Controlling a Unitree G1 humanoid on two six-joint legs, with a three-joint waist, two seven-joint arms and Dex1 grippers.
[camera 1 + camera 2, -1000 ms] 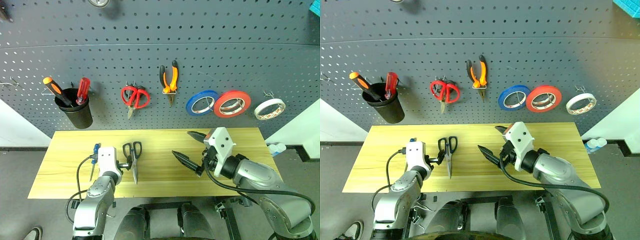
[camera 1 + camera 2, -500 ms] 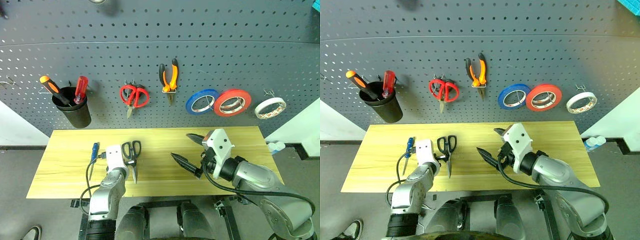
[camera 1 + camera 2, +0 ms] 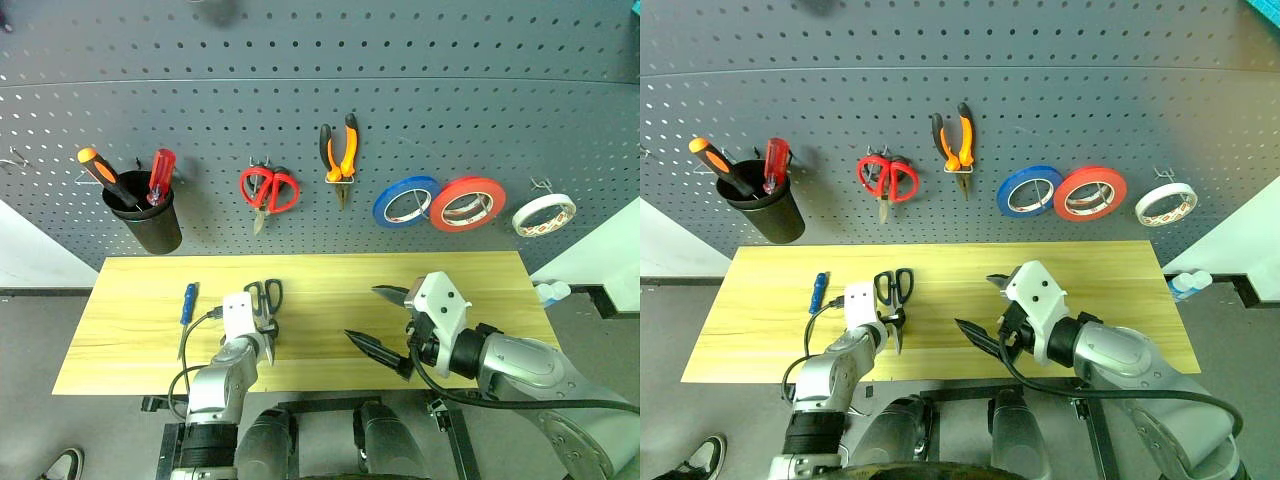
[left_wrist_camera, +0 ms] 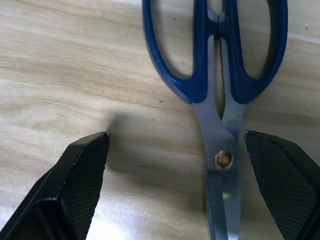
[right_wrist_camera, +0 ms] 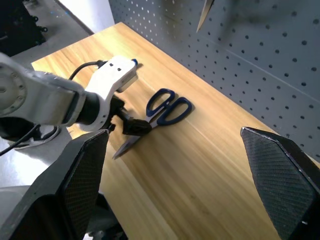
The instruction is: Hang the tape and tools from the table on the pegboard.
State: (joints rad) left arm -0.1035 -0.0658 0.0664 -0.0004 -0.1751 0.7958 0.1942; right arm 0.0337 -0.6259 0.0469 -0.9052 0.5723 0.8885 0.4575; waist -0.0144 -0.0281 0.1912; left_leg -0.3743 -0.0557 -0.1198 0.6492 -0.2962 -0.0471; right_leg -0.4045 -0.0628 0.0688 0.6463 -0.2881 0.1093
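Now we are holding our left gripper (image 4: 175,165) low over the table (image 3: 480,275), its fingers (image 4: 82,170) spread wide apart, one on each side of the dark-handled scissors (image 3: 266,312) near the pivot, touching neither blade nor handle as far as we can tell. The scissors are lying flat on the wood, handles toward the pegboard (image 3: 450,110), blades pointing toward the near edge. Just to their left, the small blue-handled screwdriver (image 3: 187,304) is lying on the table, apart from them. We are keeping our right gripper (image 3: 388,322) raised above the right half of the table, fingers (image 3: 376,347) also wide apart and holding nothing. On the pegboard, the orange-and-black pliers (image 3: 339,160) are hanging near the middle, and the red-orange tape (image 3: 466,204) is hanging to the right, overlapping the blue roll (image 3: 404,204), with the white roll (image 3: 543,215) farther right.
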